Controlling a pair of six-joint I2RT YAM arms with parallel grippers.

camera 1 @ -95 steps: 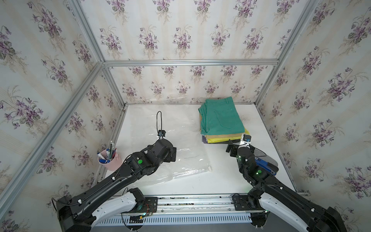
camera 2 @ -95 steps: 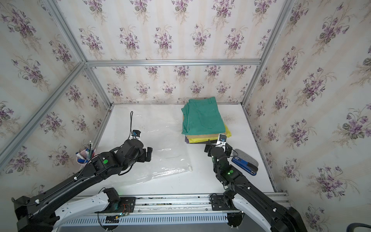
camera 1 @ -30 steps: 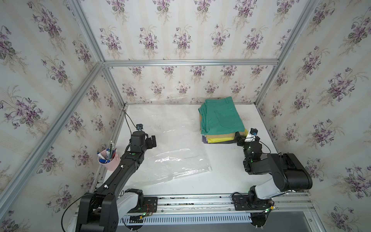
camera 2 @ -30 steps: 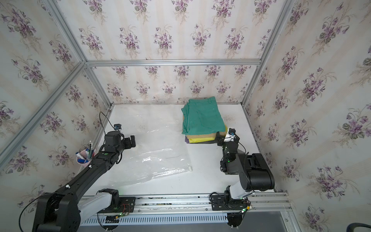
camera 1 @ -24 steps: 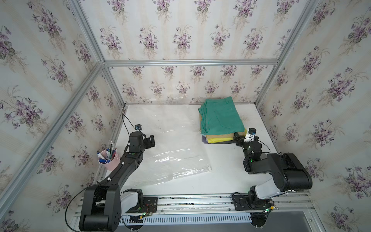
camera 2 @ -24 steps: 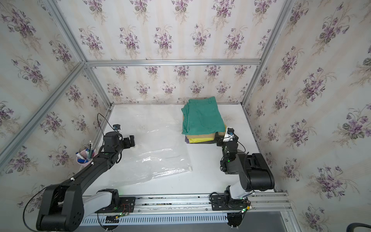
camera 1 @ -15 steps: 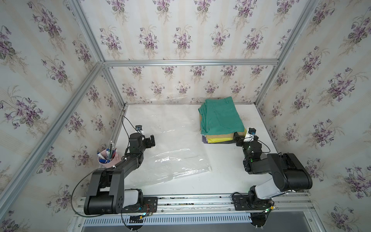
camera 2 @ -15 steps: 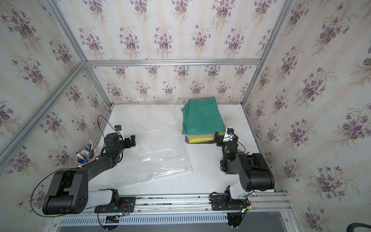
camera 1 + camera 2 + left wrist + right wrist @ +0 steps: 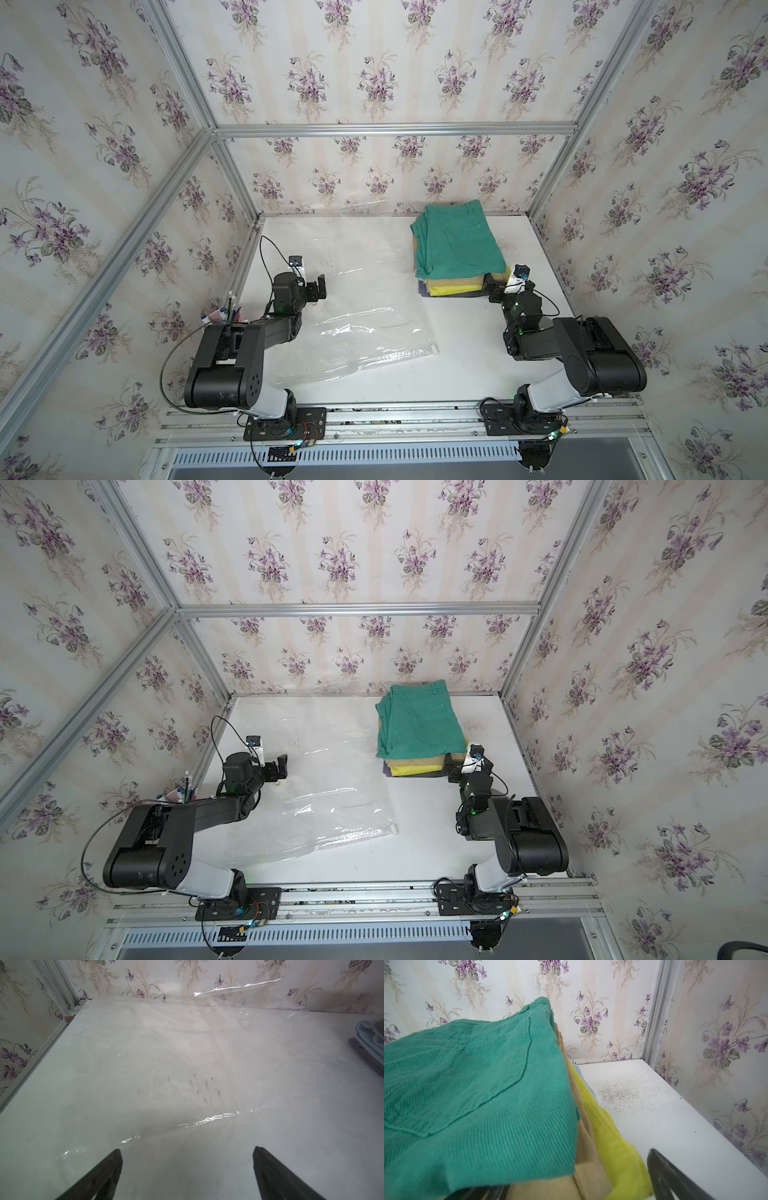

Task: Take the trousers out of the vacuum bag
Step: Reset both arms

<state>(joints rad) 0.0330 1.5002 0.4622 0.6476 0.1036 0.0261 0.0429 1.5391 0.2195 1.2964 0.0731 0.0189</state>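
Note:
The trousers lie stacked at the back right of the table, outside the vacuum bag, with a teal green pair (image 9: pixel 455 241) (image 9: pixel 477 1084) on top. Under it show tan (image 9: pixel 589 1157) and yellow-green (image 9: pixel 616 1142) pairs. The vacuum bag (image 9: pixel 361 299) (image 9: pixel 207 1053) lies flat in the middle with nothing inside. Its white zip strip (image 9: pixel 399 355) is along the near edge. My left gripper (image 9: pixel 319 286) (image 9: pixel 187 1151) is open over the bag's left edge. My right gripper (image 9: pixel 493 291) (image 9: pixel 571 1174) is open at the stack's near right corner. The teal cloth hides one of its fingers.
A pink cup of pens (image 9: pixel 224 318) stands by the left wall. Metal frame posts and papered walls close the table (image 9: pixel 478 374) on three sides. Both arms are folded low near the front rail (image 9: pixel 395 415).
The left arm has folded back and down, carrying its gripper from the bag's middle to its left edge. The right arm folded back earlier and has stayed still for the last second.

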